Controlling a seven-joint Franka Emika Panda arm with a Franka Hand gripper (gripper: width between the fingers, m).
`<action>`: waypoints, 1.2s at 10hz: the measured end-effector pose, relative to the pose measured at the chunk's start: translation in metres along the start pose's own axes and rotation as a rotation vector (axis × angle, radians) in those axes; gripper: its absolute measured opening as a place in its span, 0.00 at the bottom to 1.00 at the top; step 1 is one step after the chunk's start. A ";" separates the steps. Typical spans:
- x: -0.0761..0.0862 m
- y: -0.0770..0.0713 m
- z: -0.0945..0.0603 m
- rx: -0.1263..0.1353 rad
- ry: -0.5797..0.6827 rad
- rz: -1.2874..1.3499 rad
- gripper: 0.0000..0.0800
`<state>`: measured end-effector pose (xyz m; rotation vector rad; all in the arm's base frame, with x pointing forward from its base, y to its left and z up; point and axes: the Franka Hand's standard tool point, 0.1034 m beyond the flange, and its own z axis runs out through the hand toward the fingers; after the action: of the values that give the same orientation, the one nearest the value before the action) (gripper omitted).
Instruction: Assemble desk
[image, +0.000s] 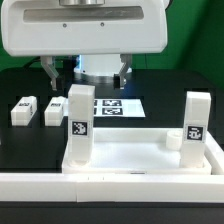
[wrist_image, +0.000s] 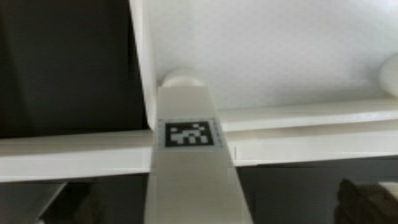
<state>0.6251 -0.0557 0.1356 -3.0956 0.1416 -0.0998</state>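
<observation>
The white desk slab (image: 140, 152) lies flat near the front of the black table. Two legs stand upright in its corners. One leg (image: 78, 125) is at the exterior view's left, and the other leg (image: 196, 120) is at the right. Two more legs (image: 22, 110) (image: 52, 110) lie loose on the table to the left. My gripper (image: 86, 74) hangs open just above and behind the left upright leg. In the wrist view that tagged leg (wrist_image: 191, 140) runs up from the slab (wrist_image: 267, 45) into the gap of my gripper (wrist_image: 199, 206). Neither dark fingertip visibly touches it.
The marker board (image: 112, 105) lies flat behind the slab, under the arm. A long white border rail (image: 100, 186) runs along the table's front edge, just before the slab.
</observation>
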 end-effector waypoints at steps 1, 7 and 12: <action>0.002 0.002 0.002 -0.004 0.003 0.001 0.81; 0.012 0.010 0.016 -0.034 0.053 0.026 0.81; 0.012 0.009 0.017 -0.024 0.058 0.347 0.36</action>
<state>0.6373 -0.0654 0.1189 -3.0366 0.6801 -0.1761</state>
